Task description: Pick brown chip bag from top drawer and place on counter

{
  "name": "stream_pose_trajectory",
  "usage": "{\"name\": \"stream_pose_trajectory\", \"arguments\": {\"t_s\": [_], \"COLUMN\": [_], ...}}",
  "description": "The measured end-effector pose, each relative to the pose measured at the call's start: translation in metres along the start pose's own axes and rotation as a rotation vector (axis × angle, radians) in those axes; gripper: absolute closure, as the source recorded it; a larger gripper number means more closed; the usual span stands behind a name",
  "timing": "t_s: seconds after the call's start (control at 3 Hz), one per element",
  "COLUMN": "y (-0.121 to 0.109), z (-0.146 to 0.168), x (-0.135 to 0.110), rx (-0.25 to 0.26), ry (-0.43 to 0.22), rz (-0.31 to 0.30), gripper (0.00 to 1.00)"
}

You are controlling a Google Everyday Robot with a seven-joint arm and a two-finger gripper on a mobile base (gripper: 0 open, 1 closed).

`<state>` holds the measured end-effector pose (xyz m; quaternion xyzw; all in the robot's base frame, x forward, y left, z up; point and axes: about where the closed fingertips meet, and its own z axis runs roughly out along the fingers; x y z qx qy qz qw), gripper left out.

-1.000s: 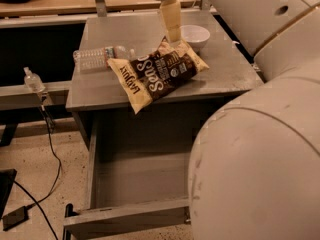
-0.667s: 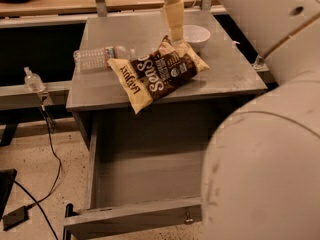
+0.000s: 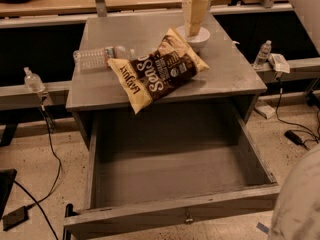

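Brown chip bag (image 3: 160, 73), lettered "Late July" and "Sea Salt", lying on grey surface (image 3: 235, 75), tan end overhanging the front edge above the open top drawer (image 3: 150, 218); pincer (image 3: 195, 30) above white bowl (image 3: 198, 44) near rear edge, empty; whether its fingers are open or closed cannot be told.

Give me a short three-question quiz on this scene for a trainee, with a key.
1. Open question: where does the brown chip bag lie?
2. True or false: the top drawer is shut.
3. The gripper hangs above: A) the top drawer, B) the white bowl, C) the brown chip bag.
Key:
1. On the counter, one corner at its front edge, next to the water bottle.
2. False: it is pulled out.
3. B, at the back of the counter.
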<state>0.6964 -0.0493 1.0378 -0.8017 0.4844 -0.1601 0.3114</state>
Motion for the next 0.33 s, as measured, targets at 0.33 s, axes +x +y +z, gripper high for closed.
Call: {"name": "stream_pose_trajectory", "arguments": {"t_s": [0.33], "y": [0.0000], "z": [0.0001], "x": [0.0000], "rx": [0.000], "ry": [0.000], "rz": [0.000], "gripper": [0.00]}}
